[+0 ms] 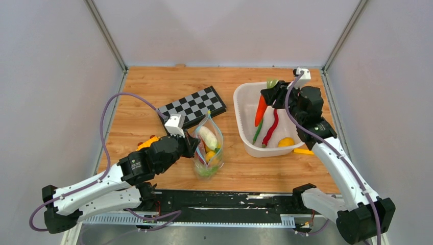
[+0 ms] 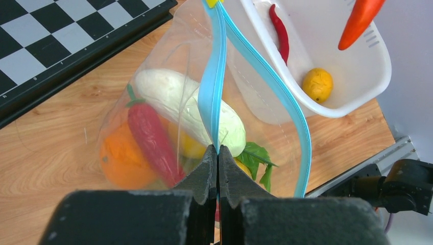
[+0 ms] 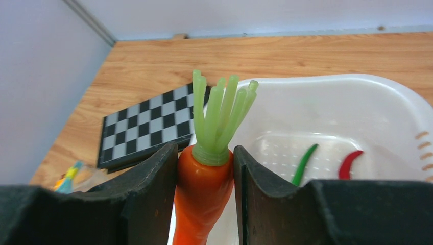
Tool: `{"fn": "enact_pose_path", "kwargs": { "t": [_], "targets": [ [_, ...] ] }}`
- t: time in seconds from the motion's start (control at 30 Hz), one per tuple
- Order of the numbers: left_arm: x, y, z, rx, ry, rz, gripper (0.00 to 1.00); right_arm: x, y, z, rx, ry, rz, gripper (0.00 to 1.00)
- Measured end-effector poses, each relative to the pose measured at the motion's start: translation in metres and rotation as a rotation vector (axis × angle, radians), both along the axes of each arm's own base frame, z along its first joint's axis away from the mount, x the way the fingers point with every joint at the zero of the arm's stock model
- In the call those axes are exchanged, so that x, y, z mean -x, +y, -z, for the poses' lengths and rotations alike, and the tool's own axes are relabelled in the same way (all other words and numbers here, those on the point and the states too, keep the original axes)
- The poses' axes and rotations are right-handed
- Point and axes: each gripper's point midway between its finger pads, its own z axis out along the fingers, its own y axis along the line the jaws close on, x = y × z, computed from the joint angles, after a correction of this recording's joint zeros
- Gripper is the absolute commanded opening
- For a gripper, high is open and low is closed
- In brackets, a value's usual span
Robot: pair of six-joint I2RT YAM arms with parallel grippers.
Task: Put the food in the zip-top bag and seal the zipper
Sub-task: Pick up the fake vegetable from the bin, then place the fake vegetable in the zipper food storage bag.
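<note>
Right claw clamped on the carrot, tip hanging down over the basket, while the bag sits off to its left, mouth gaping, left claw pinching its blue strip tight.

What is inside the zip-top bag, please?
The zip-top bag holds a white radish, a red pepper, an orange, a yellow piece and green leaves; the left end effector, shut on the zipper, hides the near end.
</note>
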Motion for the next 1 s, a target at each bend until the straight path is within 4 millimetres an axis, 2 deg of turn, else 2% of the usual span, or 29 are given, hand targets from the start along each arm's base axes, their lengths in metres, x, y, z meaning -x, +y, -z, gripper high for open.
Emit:
{"fn": "enact_pose_path", "kwargs": {
  "t": [0.2,0.43,0.67,0.8,1.0],
  "targets": [
    [0.000,-0.003,0.002,-0.003,0.008,0.005,0.00,0.029,0.036,-0.026,-0.086,-0.058,-0.156,0.22],
    [0.000,-0.005,-0.001,0.002,0.008,0.012,0.00,0.050,0.076,-0.023,-0.105,-0.030,-0.289,0.22],
    [0.001,-0.009,-0.008,0.034,-0.002,0.023,0.00,0.076,0.108,-0.032,-0.114,-0.044,-0.391,0.22],
    [0.001,-0.010,-0.010,0.043,-0.004,0.029,0.00,0.085,0.116,-0.035,-0.114,-0.053,-0.411,0.22],
    [0.003,-0.013,-0.010,0.052,0.002,0.040,0.00,0.090,0.117,-0.040,-0.119,-0.068,-0.408,0.22]
  ]
}}
